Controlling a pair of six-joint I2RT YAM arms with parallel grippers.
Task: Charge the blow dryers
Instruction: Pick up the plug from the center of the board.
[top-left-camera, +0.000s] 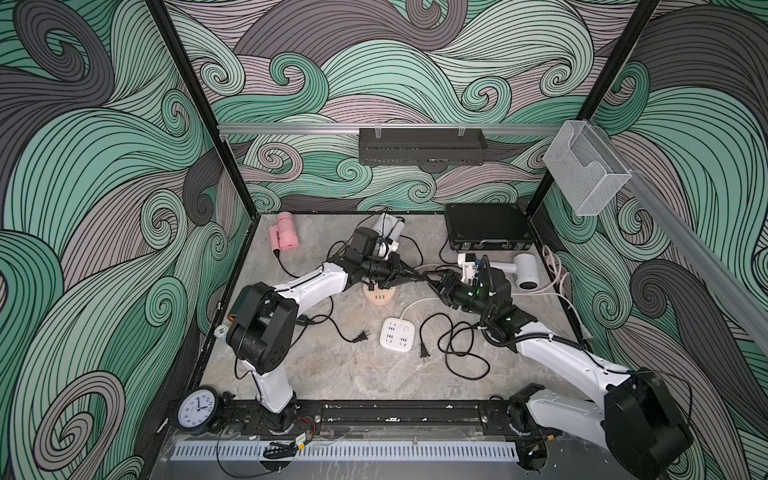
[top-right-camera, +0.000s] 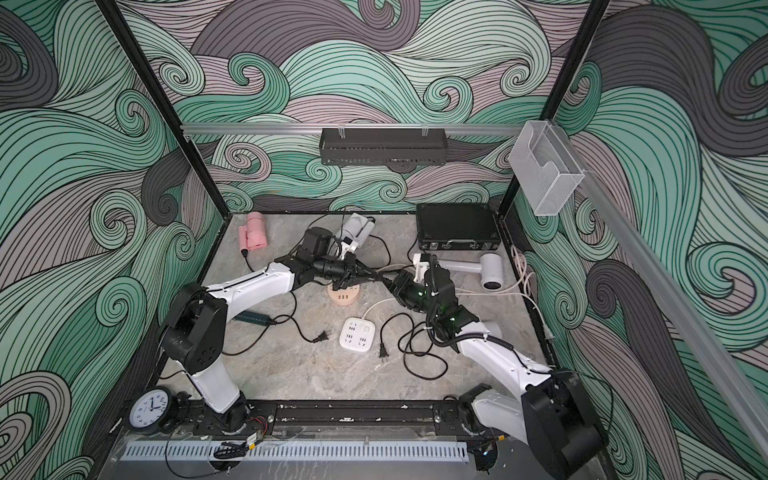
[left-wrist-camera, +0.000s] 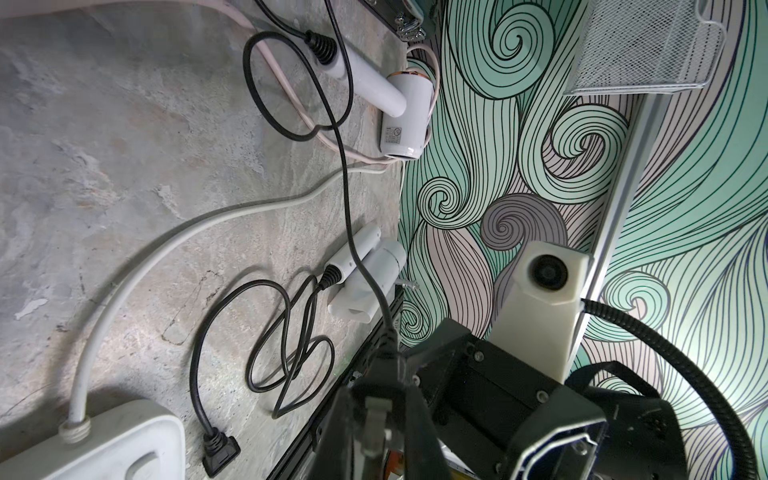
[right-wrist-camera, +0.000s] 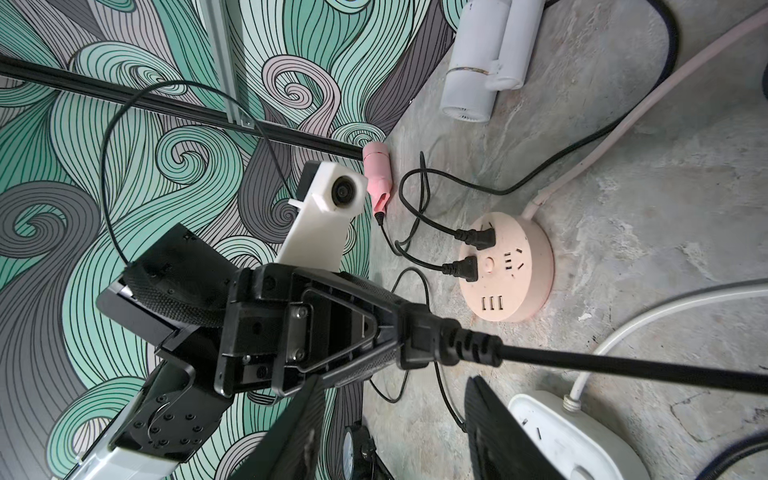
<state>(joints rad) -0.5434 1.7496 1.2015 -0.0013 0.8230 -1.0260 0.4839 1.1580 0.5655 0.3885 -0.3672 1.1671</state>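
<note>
My left gripper (top-left-camera: 419, 274) (left-wrist-camera: 380, 399) is shut on a black two-prong plug (left-wrist-camera: 386, 361) (right-wrist-camera: 419, 336), held in the air above the round peach hub (top-left-camera: 379, 296) (right-wrist-camera: 507, 266), which has two plugs in it. My right gripper (top-left-camera: 432, 279) (right-wrist-camera: 397, 382) faces it tip to tip and is open with nothing between its fingers. A pink blow dryer (top-left-camera: 286, 237) lies at the back left. One white dryer (top-left-camera: 390, 228) lies at the back and another (top-left-camera: 525, 270) at the right. A folded white one (left-wrist-camera: 370, 274) lies by the right wall.
A square white hub (top-left-camera: 397, 332) sits mid-table, with loose plugs (top-left-camera: 361, 337) (top-left-camera: 424, 352) either side and coiled black cord (top-left-camera: 461, 345) to its right. A black case (top-left-camera: 486, 226) stands at the back right. A clock (top-left-camera: 197, 409) sits at the front left corner.
</note>
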